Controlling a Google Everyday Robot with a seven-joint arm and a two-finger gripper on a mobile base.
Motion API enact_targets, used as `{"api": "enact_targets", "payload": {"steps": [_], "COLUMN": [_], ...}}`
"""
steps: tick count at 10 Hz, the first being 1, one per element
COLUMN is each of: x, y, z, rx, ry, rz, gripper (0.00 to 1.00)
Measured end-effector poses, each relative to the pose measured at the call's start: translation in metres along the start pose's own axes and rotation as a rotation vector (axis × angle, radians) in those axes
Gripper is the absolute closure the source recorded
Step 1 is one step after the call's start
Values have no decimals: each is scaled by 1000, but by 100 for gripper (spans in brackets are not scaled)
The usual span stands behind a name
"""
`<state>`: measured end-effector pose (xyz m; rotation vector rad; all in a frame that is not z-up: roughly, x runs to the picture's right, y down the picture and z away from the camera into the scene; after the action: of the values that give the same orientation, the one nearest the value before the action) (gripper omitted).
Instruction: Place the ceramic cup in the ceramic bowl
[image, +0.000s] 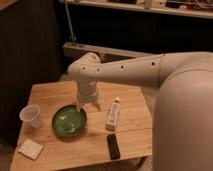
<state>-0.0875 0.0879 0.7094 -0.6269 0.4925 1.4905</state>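
Observation:
The ceramic cup (30, 116), a small whitish tumbler, stands upright at the left edge of the wooden table (90, 147). The green ceramic bowl (69, 120) sits to its right, empty. My gripper (86, 105) hangs from the white arm just behind the bowl's right far rim, fingers pointing down, apart and holding nothing. It is well to the right of the cup.
A white tube with print (113, 114) lies right of the bowl. A black phone-like slab (114, 146) lies near the front edge. A pale square tile (30, 148) sits at the front left corner. My arm's large body fills the right side.

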Motion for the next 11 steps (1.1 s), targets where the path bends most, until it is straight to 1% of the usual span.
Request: {"api": "enact_targets", "payload": {"steps": [1, 3, 4, 6, 8, 10, 11], "x": [-4, -9, -14, -20, -33, -34, -37], "y": [-5, -1, 1, -1, -6, 0, 4], "z": [-1, -1, -2, -3, -4, -4, -5], "rx": [-13, -34, -54, -74, -93, -102, -120], "ry": [0, 6, 10, 10, 9, 16, 20], "rz": [7, -1, -6, -1, -2, -9, -14], "gripper": [35, 35, 35, 35, 35, 35, 35]}}
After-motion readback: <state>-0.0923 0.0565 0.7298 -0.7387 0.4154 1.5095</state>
